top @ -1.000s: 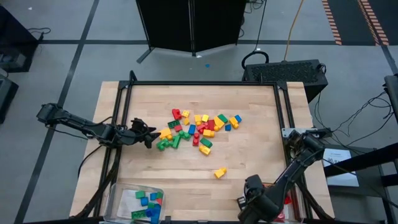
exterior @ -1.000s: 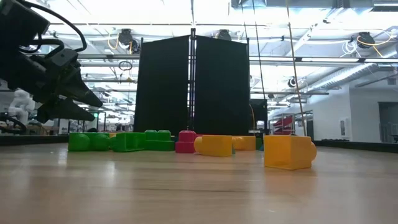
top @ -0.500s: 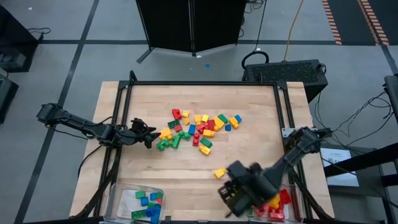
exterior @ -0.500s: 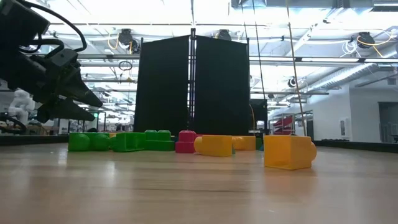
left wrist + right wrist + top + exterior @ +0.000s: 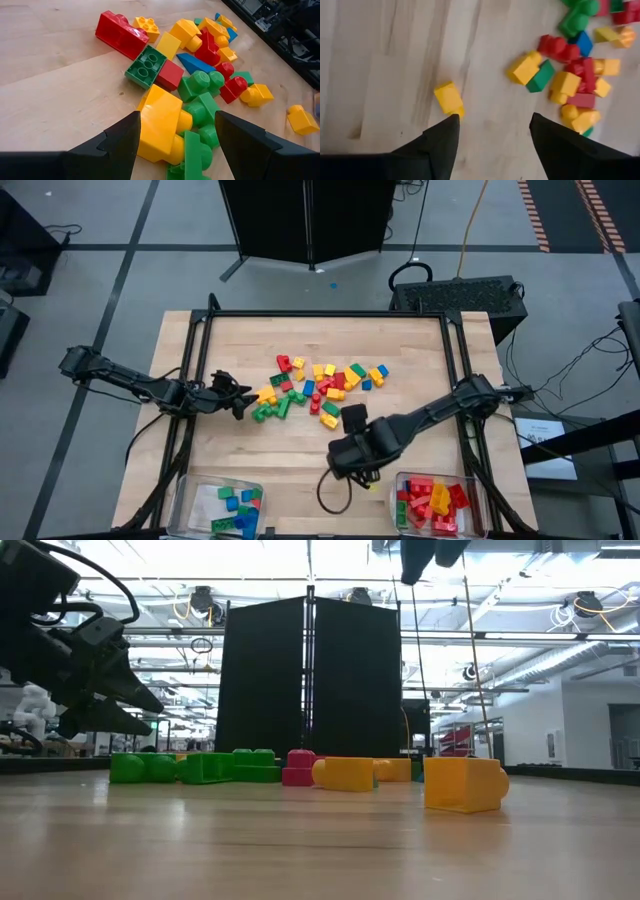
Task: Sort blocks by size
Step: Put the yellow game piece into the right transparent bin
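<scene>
The blocks [image 5: 320,385] lie in a loose pile of red, yellow, green and blue at the table's middle. One yellow block [image 5: 449,98] rests alone on the wood nearer the front, also seen in the low view [image 5: 462,783]. My right gripper [image 5: 492,120] hangs open above it, pointing down, and hides it in the high view [image 5: 352,455]. My left gripper [image 5: 177,125] stands open and low at the pile's left edge [image 5: 240,402], with a yellow block [image 5: 160,122] and green blocks [image 5: 200,112] lying ahead between its fingers, untouched.
A clear bin [image 5: 225,505] with green and blue blocks stands at the near left. A second clear bin [image 5: 435,500] with red and yellow blocks stands at the near right. Bare wood lies between the pile and both bins. A black frame [image 5: 325,314] rims the table.
My right gripper has swung from over the near right bin toward the table's middle, rising a little and rolling about its own axis. It now hangs over the lone yellow block and shows at the top of the low view. No block has moved.
</scene>
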Robot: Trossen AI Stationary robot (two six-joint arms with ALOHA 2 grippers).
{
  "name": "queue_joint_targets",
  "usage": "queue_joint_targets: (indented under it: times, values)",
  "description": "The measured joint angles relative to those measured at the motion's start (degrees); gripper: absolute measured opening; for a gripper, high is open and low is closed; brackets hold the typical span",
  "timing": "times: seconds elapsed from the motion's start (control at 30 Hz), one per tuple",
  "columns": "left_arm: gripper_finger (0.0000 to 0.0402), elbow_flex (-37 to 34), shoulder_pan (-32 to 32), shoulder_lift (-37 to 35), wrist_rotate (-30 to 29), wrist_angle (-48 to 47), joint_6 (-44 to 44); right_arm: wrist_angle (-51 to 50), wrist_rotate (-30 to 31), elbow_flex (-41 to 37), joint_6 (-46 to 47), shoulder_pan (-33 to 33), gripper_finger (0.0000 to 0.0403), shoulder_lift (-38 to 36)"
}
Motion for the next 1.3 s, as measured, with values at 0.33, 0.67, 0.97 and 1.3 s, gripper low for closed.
queue_joint_targets:
  times: [0.33,0.67,0.97,1.3]
  values:
    - [0.0255,0.0,0.0,0.0,0.64,0.0,-0.02,16.65,-13.0,-15.43,-8.58,-3.33,0.0229,0.0]
    - [0.0255,0.0,-0.02,0.0,1.72,-0.02,-0.05,31.71,-16.84,-27.18,-12.1,-3.03,0.0228,0.0]
    - [0.0255,0.0,0.0,0.0,1.74,-0.09,-1.49,38.64,-17.07,-35.64,-11.34,-3.52,0.0228,0.0]
    - [0.0255,0.0,-0.02,0.0,1.74,-0.07,-1.55,43.82,-17.04,-38.32,-6.47,-5.25,0.0112,-0.21]
